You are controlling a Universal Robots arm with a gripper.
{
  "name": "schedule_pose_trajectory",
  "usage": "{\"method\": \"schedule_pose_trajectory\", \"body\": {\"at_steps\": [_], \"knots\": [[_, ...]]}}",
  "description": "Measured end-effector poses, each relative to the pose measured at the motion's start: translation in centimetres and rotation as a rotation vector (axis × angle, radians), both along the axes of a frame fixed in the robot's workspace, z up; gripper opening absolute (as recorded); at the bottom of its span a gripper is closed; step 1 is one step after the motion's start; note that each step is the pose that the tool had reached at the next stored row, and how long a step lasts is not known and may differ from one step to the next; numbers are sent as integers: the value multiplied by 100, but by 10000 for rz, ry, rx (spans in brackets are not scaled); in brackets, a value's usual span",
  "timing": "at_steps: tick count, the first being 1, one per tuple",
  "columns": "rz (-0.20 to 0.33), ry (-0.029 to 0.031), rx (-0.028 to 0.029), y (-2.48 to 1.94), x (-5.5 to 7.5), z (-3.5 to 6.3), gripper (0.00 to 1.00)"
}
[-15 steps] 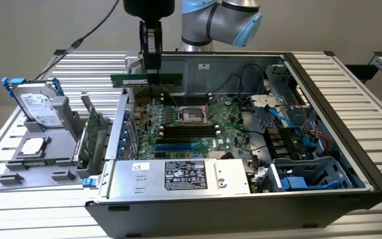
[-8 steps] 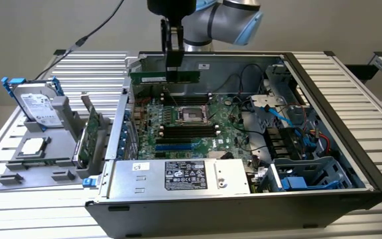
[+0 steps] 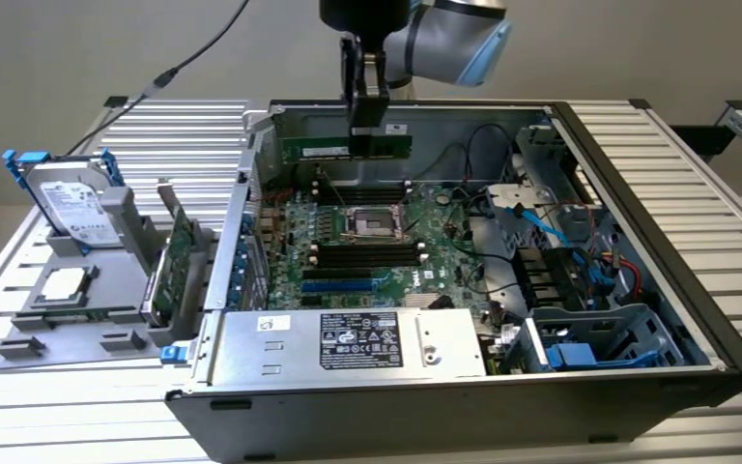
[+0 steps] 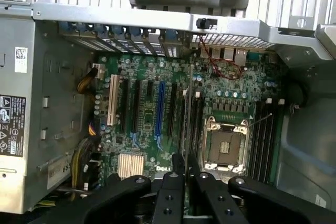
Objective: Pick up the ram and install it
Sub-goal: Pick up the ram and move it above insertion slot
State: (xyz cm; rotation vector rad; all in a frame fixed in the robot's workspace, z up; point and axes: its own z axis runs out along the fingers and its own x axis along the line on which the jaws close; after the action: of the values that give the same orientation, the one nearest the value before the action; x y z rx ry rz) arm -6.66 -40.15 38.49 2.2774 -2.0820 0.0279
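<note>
The ram (image 3: 320, 148): where is it found?

It is held in the air inside the open case (image 3: 474, 430), well out from the case's far wall and above the middle of the motherboard (image 3: 283, 220). It is kept level, its long side along that wall.

By what is it held?

It is clamped near its middle by the gripper (image 3: 371, 135). In the wrist view the fingers (image 4: 170, 192) are seen drawn close together, with only the thin board between them.

What is set on the table, from the exterior view's left to its right?

At the left edge of the table (image 3: 680, 164) a grey holder (image 3: 36, 343) is placed, and on it a hard drive (image 3: 72, 203), a processor (image 3: 65, 283) and an expansion card (image 3: 181, 256) are kept. The case is set just beside it. A power supply (image 3: 345, 338) is mounted along the case's near edge, and a drive cage (image 3: 603, 338) in its near right corner.
</note>
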Motion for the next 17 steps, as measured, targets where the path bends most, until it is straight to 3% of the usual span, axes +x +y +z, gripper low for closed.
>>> {"method": "schedule_pose_trajectory", "body": {"at_steps": [11,17], "knots": [[-443,1,-2,27,149,-128,14],[-523,0,0,95,197,-229,14]]}}
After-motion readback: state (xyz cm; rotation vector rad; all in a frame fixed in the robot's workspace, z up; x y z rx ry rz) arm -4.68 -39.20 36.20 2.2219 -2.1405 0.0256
